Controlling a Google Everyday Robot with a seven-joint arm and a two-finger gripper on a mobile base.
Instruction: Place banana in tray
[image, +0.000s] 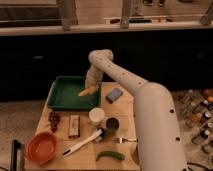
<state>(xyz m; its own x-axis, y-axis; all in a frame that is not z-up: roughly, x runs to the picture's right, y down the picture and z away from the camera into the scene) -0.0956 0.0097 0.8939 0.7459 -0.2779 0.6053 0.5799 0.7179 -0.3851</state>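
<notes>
The yellow banana (86, 91) is over the right part of the dark green tray (62, 97), at the tip of my arm. My gripper (90, 87) reaches down from the white arm over the tray's right side, right at the banana. I cannot tell if the banana rests on the tray floor or hangs above it.
On the wooden table stand a blue sponge (114, 94), a white cup (96, 116), a dark cup (112, 124), a fork (125, 140), a white-handled brush (82, 143), a green pepper (110, 155), an orange bowl (41, 148), dark grapes (54, 120) and a brown bar (74, 126). Bottles (197, 117) stand on the floor to the right.
</notes>
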